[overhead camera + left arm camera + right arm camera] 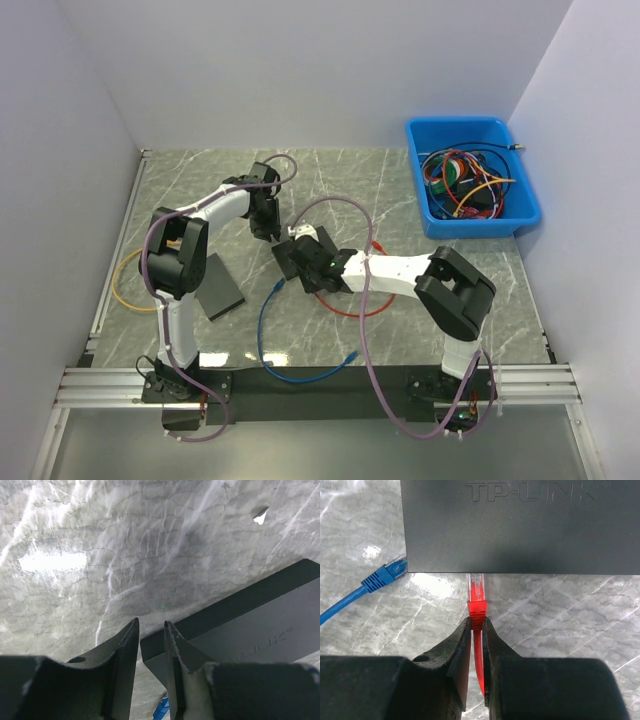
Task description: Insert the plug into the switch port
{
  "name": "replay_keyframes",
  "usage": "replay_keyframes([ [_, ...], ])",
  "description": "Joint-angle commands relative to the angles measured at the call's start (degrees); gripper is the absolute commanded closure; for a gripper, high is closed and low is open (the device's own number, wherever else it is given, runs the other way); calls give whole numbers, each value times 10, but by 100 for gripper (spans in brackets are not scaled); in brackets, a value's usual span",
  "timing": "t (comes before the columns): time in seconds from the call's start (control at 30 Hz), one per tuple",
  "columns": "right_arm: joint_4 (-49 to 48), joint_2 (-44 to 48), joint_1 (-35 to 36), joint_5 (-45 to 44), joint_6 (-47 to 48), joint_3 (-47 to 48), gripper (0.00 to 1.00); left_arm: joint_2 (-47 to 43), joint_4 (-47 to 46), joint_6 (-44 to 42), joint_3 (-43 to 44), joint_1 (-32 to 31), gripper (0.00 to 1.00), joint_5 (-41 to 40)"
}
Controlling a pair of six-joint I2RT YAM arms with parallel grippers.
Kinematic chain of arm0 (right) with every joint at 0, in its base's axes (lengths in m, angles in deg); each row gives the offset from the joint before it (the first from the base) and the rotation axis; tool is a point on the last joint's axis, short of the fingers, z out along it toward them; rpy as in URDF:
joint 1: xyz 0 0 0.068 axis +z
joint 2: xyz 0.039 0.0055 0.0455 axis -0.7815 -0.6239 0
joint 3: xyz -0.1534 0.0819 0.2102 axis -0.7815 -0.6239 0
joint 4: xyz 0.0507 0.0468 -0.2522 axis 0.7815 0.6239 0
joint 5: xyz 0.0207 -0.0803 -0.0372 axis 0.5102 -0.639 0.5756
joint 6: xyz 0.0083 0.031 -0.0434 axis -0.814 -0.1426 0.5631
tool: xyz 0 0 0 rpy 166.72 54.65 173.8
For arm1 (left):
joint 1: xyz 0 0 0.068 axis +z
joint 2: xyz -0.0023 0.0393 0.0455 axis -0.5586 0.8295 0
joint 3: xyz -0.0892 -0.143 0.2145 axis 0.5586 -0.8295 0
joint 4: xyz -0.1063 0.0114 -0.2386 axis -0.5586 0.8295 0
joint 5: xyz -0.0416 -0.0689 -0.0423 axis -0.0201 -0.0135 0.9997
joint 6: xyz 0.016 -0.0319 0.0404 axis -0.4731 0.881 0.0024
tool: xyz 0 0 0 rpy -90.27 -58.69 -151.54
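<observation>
Near the middle of the counter (400, 180), the right gripper (476, 625) pinches a red cable (479, 655) just behind its plug (475, 587), jaws closed tight on the cord. The plug's long axis runs straight out from the fingers, square to the side of the switch (520, 530). Its clear tip points at that side and reaches its edge; whether it has entered a port cannot be told.

The switch is a flat, matte black box with raised TP-LINK lettering. A blue cable (350, 600) ends at its corner.

The left gripper (151, 630) hangs over another corner, jaws a narrow slit apart and holding nothing.

The counter is glossy grey marble-veined stone, enclosed by plain white walls (300, 70). A blue plastic bin (460, 124) of tangled cables sits at the far right corner.
</observation>
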Motion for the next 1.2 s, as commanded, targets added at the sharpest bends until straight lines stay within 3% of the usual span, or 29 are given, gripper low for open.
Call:
replay_keyframes([
  [0.0, -4, 1, 3, -23, 0, 37, 100, 4, 3, -5, 23, -6, 67, 3],
  [0.53, -1, -34, 4, -23, -15, 69, 100, 14, 9, -7, 29, -13, 69, 11],
  [1.17, 27, -45, 5, -99, -42, 96, 100, 28, 17, -6, 33, -14, 69, 33],
])
